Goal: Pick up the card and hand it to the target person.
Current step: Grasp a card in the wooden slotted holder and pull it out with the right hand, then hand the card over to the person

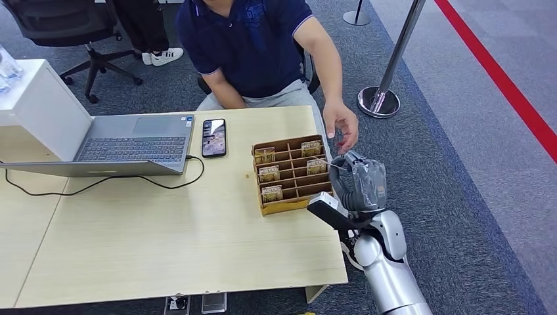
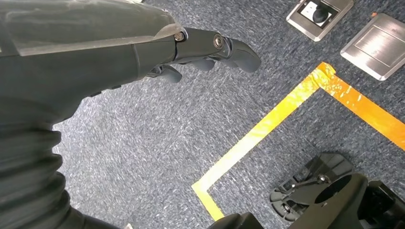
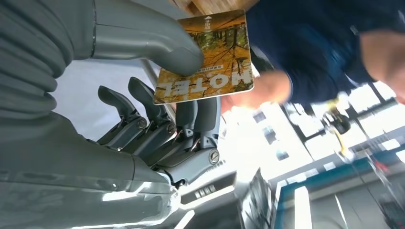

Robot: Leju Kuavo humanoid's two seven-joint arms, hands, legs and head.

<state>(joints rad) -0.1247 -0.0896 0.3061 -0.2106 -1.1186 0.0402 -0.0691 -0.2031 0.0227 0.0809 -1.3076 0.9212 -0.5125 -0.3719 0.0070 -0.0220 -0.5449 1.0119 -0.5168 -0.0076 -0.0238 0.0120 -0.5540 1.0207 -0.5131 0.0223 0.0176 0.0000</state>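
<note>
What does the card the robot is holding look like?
The card is golden-orange with a tree print and "HOTEL" lettering, clearest in the right wrist view.

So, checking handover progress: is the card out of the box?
Out. The right hand pinches the card, raised clear of the box.

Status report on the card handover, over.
Right hand holds card, raised beside the box. Person's hand reaching close above. Left hand empty, hanging. Nothing between.

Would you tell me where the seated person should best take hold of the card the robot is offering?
Probably by the card's free edge, opposite the corner pinched by the right hand's thumb, reaching in from the side away from the fingers, which lie behind it.
</note>
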